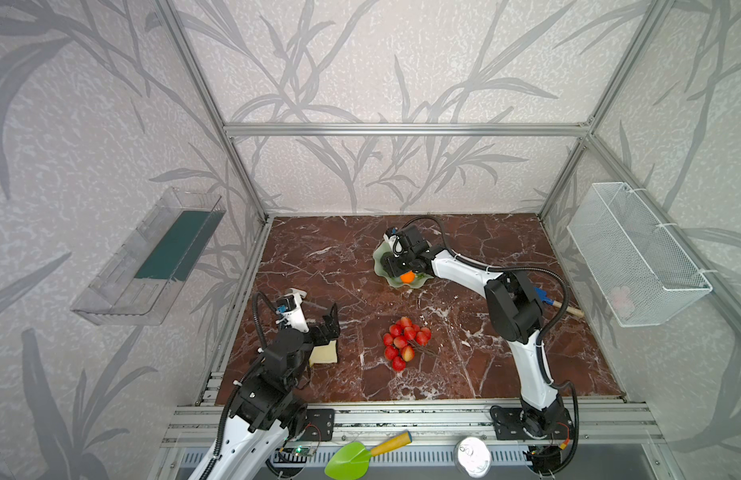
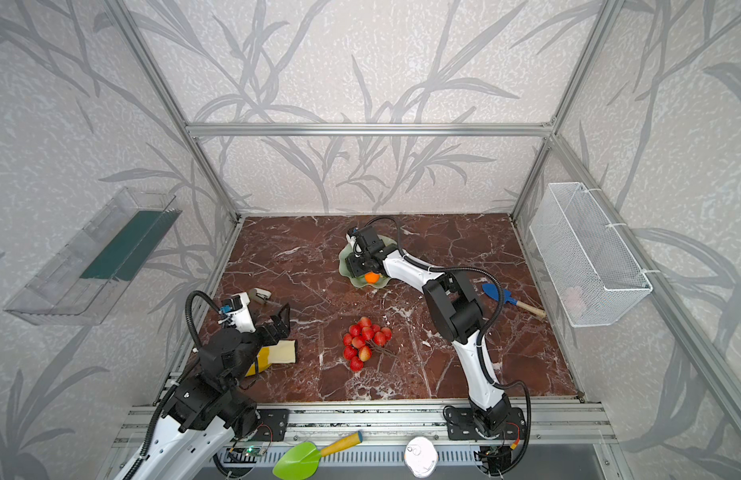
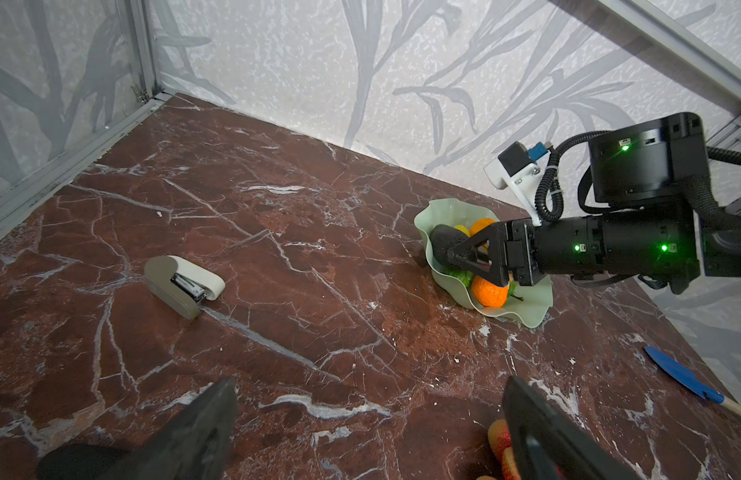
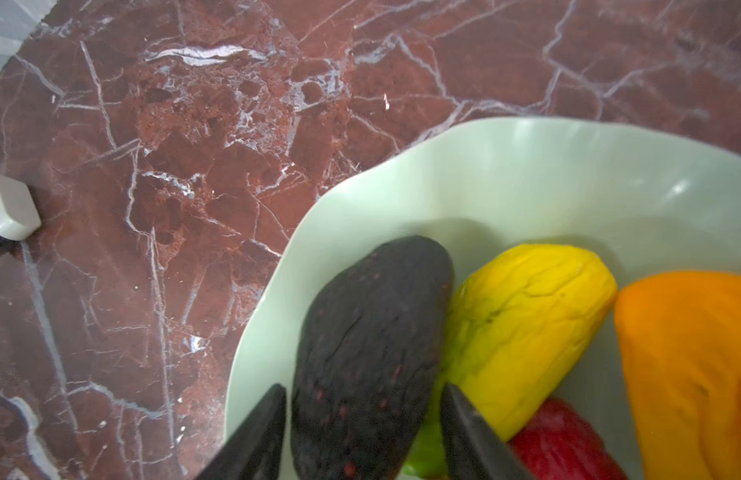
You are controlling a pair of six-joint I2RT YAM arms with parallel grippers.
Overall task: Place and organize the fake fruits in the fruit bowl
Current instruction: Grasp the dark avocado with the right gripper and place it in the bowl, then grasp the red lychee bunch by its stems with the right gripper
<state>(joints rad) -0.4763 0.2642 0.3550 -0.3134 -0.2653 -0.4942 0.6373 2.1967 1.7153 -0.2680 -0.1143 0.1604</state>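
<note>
The right fingers (image 4: 256,436) stand parted on both sides of the dark avocado (image 4: 368,332), with a thin gap at one side. The avocado lies in the green bowl (image 4: 526,174), beside a yellow fruit (image 4: 526,324) and an orange fruit (image 4: 692,353). The left fingers (image 3: 194,432) are spread wide above the tabletop (image 1: 464,365) and hold nothing. The red berries (image 1: 406,343) lie on the tabletop, apart from the bowl.

bowl blocked, mid-table open
right arm (image 1: 460,266) lies over the fruit bowl (image 1: 378,259); bare marble (image 1: 339,266) runs between it, the berry bunch (image 1: 406,343) and the stapler (image 3: 181,284).
</note>
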